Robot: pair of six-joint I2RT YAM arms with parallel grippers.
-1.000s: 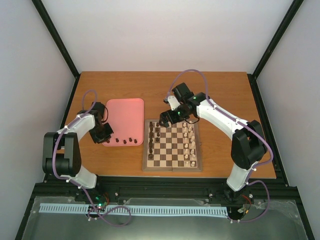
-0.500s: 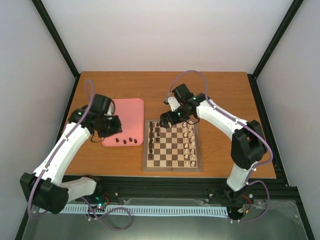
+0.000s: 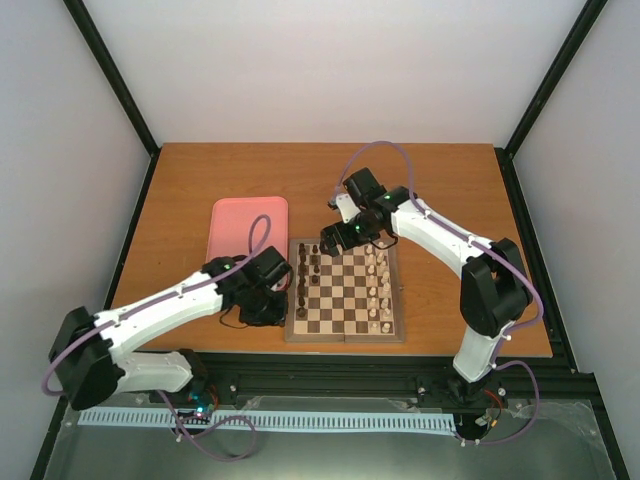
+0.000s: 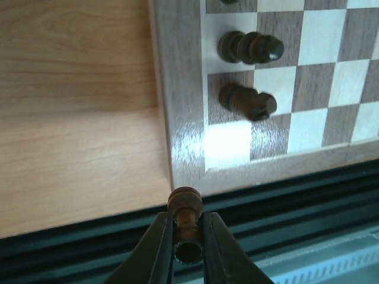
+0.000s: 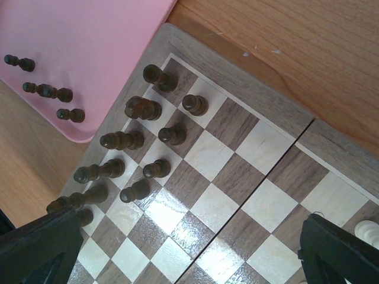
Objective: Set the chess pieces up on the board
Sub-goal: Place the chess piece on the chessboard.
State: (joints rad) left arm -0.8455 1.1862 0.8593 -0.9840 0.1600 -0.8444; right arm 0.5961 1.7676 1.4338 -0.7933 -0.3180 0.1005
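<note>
My left end effector (image 4: 185, 239) was clamped on one dark chess piece (image 4: 185, 208), held just off the near-left corner of the board (image 4: 180, 118), close to the near edge of the tabletop (image 4: 71, 118). My right end effector (image 5: 189, 245) hung with its fingers spread wide (nothing between them) over the board's far-left part, above rows of standing dark pieces (image 5: 133, 142). Four stray pieces (image 5: 47, 92) lay on the pink tray (image 5: 89, 35).

Wooden table (image 3: 450, 190) with checkered board (image 3: 344, 337) and pink tray (image 3: 245, 215)
</note>
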